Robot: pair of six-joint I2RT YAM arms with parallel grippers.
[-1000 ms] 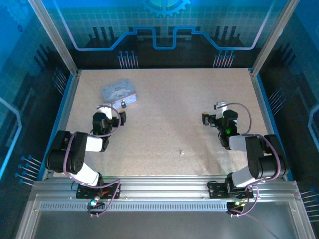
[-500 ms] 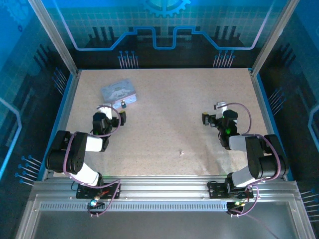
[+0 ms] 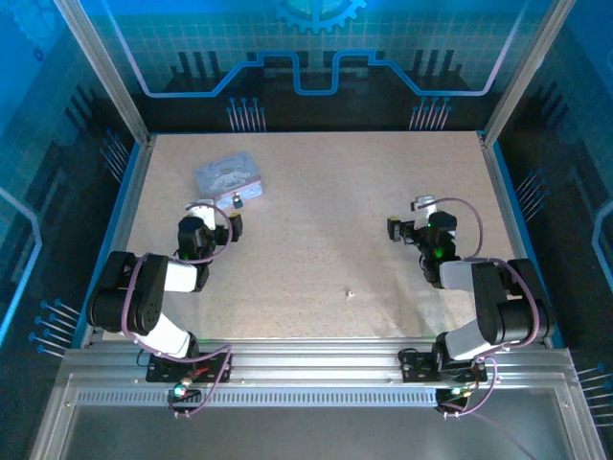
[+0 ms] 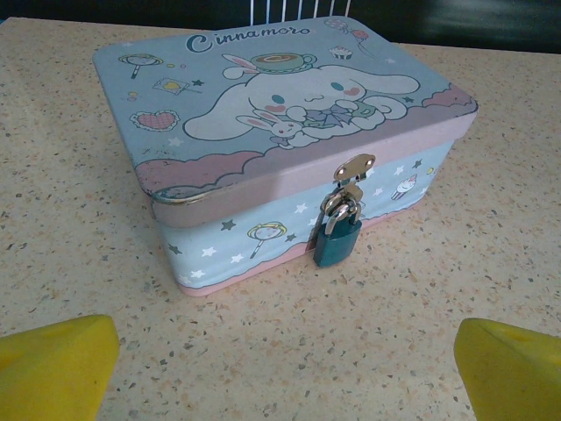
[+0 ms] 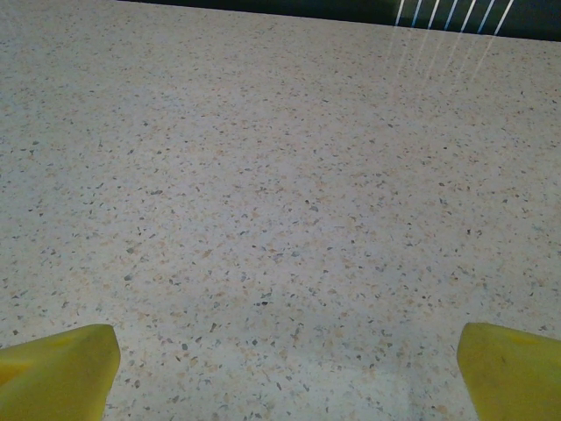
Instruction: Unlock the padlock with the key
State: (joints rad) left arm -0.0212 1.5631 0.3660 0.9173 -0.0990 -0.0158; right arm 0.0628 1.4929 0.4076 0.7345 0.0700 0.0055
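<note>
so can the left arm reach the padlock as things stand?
Probably yes. The padlock hangs on the front of the tin, facing the left claw, which is open. Just bare table lies between them, with nothing in the way.

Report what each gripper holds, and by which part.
Nothing is held. The left gripper and right gripper are open, empty; the padlock hangs on the tin, the key lies on the table.
</note>
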